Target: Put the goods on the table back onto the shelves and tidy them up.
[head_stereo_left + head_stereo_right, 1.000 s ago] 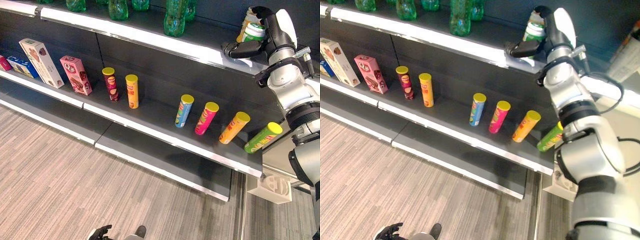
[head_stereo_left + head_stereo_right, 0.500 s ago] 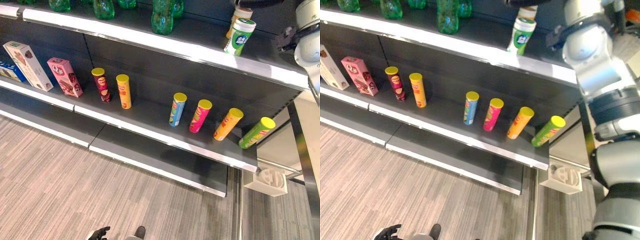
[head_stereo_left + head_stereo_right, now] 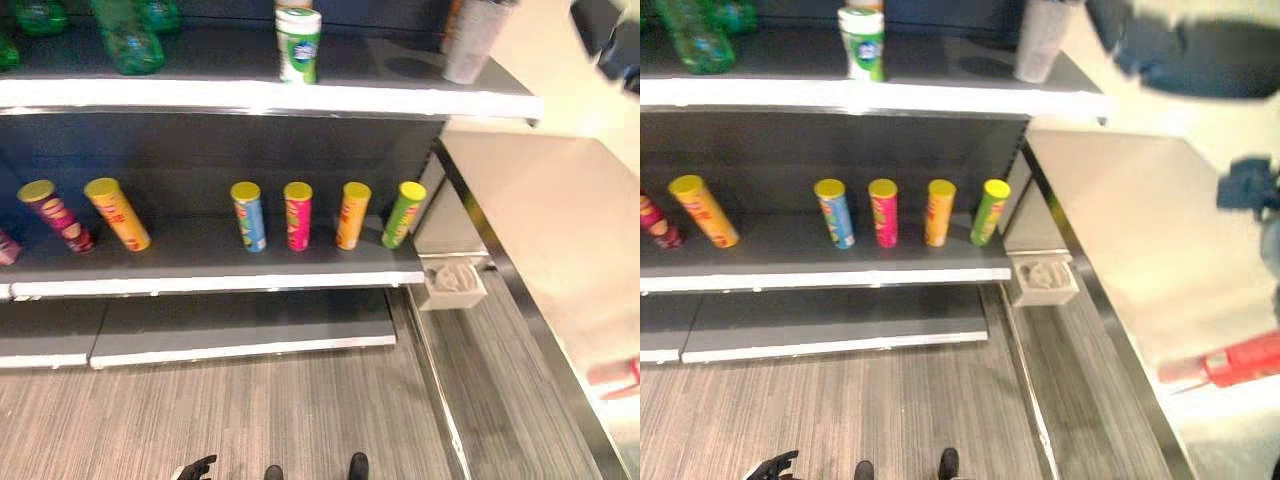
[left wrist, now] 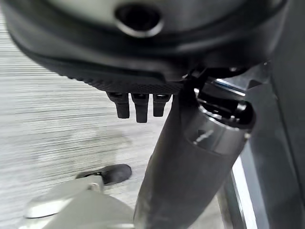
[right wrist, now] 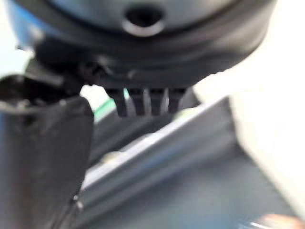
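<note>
Green-white tub (image 3: 297, 44) stands on the top shelf (image 3: 420, 95); right hand (image 3: 1185, 55) blurred, fingers unreadable; left fingers (image 4: 137, 105) empty, relaxed.

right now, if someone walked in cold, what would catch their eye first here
Probably the row of four yellow-lidded snack tubes in blue, pink, orange and green, leaning on the dark middle shelf. Next, the white-and-green canister standing on the top shelf, and a red object standing on the pale table to the right.
</note>
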{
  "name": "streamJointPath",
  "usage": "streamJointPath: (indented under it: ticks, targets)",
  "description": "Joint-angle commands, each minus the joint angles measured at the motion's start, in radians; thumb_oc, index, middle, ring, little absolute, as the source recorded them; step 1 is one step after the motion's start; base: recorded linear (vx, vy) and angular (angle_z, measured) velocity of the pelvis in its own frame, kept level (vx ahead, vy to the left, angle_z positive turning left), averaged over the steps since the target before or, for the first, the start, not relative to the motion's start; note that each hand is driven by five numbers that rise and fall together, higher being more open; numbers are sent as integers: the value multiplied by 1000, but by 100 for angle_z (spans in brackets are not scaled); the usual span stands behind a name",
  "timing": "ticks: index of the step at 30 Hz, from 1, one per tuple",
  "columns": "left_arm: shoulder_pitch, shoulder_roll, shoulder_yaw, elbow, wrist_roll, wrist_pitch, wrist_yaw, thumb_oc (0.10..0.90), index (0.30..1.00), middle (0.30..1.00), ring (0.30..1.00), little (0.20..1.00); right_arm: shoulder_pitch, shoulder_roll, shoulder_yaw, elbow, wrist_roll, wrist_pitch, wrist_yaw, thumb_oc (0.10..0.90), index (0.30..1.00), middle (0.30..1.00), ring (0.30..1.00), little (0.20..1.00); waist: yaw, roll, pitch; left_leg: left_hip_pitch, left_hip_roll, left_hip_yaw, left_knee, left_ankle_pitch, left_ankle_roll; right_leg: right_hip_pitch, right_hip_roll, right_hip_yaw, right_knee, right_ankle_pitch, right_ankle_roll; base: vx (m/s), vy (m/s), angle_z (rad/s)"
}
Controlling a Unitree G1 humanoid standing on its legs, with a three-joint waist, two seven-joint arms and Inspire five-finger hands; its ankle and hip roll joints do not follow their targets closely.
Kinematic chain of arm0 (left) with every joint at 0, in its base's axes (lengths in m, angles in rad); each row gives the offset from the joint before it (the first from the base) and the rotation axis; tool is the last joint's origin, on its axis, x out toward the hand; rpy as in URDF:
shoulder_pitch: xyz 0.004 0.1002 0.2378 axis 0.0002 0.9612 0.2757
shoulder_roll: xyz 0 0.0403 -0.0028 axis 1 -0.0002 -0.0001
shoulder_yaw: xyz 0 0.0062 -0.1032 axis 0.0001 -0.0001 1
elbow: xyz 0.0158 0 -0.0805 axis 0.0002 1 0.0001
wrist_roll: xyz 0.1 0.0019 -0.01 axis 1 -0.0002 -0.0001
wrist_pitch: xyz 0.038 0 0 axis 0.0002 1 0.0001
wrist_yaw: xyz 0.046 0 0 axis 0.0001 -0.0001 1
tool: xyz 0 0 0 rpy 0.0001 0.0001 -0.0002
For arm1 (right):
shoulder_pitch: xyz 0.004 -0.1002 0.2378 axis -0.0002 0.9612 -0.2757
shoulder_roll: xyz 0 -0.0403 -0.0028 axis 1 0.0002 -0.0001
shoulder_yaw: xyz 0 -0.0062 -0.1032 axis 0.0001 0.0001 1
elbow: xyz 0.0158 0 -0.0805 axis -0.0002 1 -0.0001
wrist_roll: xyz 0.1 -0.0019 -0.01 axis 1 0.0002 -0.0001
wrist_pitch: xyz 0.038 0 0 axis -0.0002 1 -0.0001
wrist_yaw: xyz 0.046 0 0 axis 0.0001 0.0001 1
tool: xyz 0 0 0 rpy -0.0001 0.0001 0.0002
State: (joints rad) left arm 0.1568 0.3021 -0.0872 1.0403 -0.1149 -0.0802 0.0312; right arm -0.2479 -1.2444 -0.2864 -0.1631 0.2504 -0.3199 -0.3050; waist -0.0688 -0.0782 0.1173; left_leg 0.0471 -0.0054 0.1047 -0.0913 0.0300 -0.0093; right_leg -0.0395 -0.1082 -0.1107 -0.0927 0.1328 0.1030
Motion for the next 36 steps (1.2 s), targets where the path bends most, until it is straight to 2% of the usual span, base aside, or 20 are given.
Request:
streamJointPath:
  ticks: [1, 3, 4, 6, 7, 8, 9, 11, 14, 15, 22, 23, 25, 27, 29, 32, 33, 34, 36]
  targets:
    - [-45, 73, -33, -11, 34, -39, -10, 800, 900, 900, 900, 900, -187, -25, -102, 47, 37, -29, -29, 800, 900, 900, 900, 900, 45, -31, 11, 30, 5, 51, 4, -121, -7, -4, -69, -41, 135, -53, 106, -51, 116, -76]
    - [-55, 86, -34, -31, 31, -42, -9, 800, 900, 900, 900, 900, -157, -20, -134, 47, 41, -28, -35, 800, 900, 900, 900, 900, 30, -35, 34, 39, 12, 86, 4, -121, -3, -49, -63, -18, 181, -35, 114, -101, 53, -117]
    - [-64, 115, -28, -70, 24, -45, -10, 800, 900, 900, 900, 900, -89, -3, -190, 66, 76, -27, -31, 800, 900, 900, 900, 900, 14, -33, 43, 45, 41, 161, 4, -117, -5, -57, -97, -79, 195, -33, 121, -124, -47, -158]
    - [-51, 121, -14, -85, 17, -40, -14, 800, 900, 900, 900, 900, -46, 5, -209, 84, 73, -13, -22, 800, 900, 900, 900, 900, 24, -25, 32, 55, 71, 197, 4, -129, -16, -24, -164, -183, 186, -11, 127, -18, -117, -165]
    - [-50, 121, -11, -89, 13, -39, -17, 800, 900, 900, 900, 900, -23, 8, -218, 96, 65, -3, -20, 800, 900, 900, 900, 900, 24, -27, 29, 54, 77, 209, 4, -129, -19, -15, -184, -207, 182, 10, 135, 25, -228, -136]
    - [-50, 122, -13, -83, 22, -35, -27, 800, 900, 900, 900, 900, 56, 39, -271, 120, 88, 18, -2, 800, 900, 900, 900, 900, 30, -50, 5, 55, 78, 257, 4, -120, -29, -4, -204, -251, 110, 61, 147, 46, -282, -97]
    - [-50, 115, -10, -73, 30, -34, -35, 800, 900, 900, 900, 900, 85, 47, -291, 132, 114, 22, 16, 800, 900, 900, 900, 900, 29, -63, -14, 59, 76, 263, 4, -116, -39, 24, -186, -258, 50, 60, 152, 82, -317, -68]
    - [-42, 110, -14, -68, 30, -34, -42, 800, 900, 900, 900, 900, 111, 41, -306, 143, 159, 15, 41, 800, 900, 900, 900, 900, 32, -65, -26, 66, 91, 270, 4, -109, -52, 44, -162, -248, 17, 53, 151, 98, -220, -55]
    - [-29, 88, -35, -70, 28, -30, -64, 800, 900, 900, 900, 900, 122, 31, -219, 176, 313, 18, 165, 800, 900, 900, 900, 900, 15, -48, -45, 88, 149, 278, 4, -83, -93, 71, -101, -231, 5, -11, 117, 37, -320, -8]
    - [-30, 83, -37, -74, 26, -29, -68, 800, 900, 900, 900, 900, 132, 36, -195, 170, 329, 23, 193, 800, 900, 900, 900, 900, 12, -40, -44, 86, 169, 280, 4, -67, -105, 72, -83, -232, 5, -27, 106, -21, -261, -10]
    - [-30, 82, -41, -81, 28, -28, -76, 800, 900, 900, 900, 900, 153, 47, -163, 144, 368, 26, 251, 800, 900, 900, 900, 900, 4, -20, -43, 88, 223, 280, 4, -29, -136, 89, -24, -229, 5, -75, 70, 0, -152, 2]
    - [-30, 84, -41, -81, 29, -28, -78, 800, 900, 900, 900, 900, 153, 45, -160, 140, 374, 24, 258, 800, 900, 900, 900, 900, 5, -18, -42, 90, 231, 276, 4, -22, -140, 92, -15, -228, 5, -83, 63, -1, -179, 8]
    - [-35, 94, -45, -88, 27, -29, -84, 800, 900, 900, 900, 900, 143, 43, -148, 129, 410, 16, 277, 800, 900, 900, 900, 900, 10, -23, -18, 54, 269, 262, 93, -15, -153, 101, 12, -225, 5, -110, 36, -25, -221, 9]
    - [-38, 97, -46, -91, 27, -28, -86, 800, 900, 900, 900, 900, 133, 42, -143, 126, 424, 13, 283, 800, 900, 900, 900, 900, 12, -27, -8, 26, 282, 250, 145, -21, -155, 103, 20, -228, 5, -117, 27, -42, -135, 23]
    - [-48, 100, -50, -92, 22, -29, -84, 800, 900, 900, 900, 900, 113, 36, -127, 132, 433, 11, 283, 800, 900, 900, 900, 900, 25, -35, 15, -19, 283, 207, 221, -27, -156, 111, 27, -227, 5, -128, 13, -61, -134, 18]
    - [-65, 101, -58, -96, 8, -34, -77, 800, 900, 900, 900, 900, 74, 18, -79, 155, 435, 25, 289, 800, 900, 900, 900, 900, 45, -45, 37, -108, 239, 92, 232, -24, -143, 108, 19, -235, 5, -133, 14, -39, -26, 10]
    - [-66, 99, -62, -93, 6, -33, -78, 800, 900, 900, 900, 900, 63, 10, -63, 160, 431, 28, 291, 800, 900, 900, 900, 900, 48, -42, 33, -100, 224, 78, 186, -22, -139, 106, 20, -232, 5, -130, 19, 36, 85, 20]
    - [-61, 95, -70, -84, 1, -36, -79, 800, 900, 900, 900, 900, 32, -1, -23, 167, 415, 33, 296, 800, 900, 900, 900, 900, 69, -36, 32, -102, 190, 14, 130, -23, -134, 102, 21, -216, 5, -124, 24, 60, 107, 9]
    - [-63, 91, -70, -80, -3, -37, -78, 800, 900, 900, 900, 900, 14, -2, -2, 175, 413, 35, 298, 800, 900, 900, 900, 900, 67, -36, 26, -105, 175, -11, 110, -14, -131, 98, 18, -211, 5, -120, 25, 37, 90, -24]
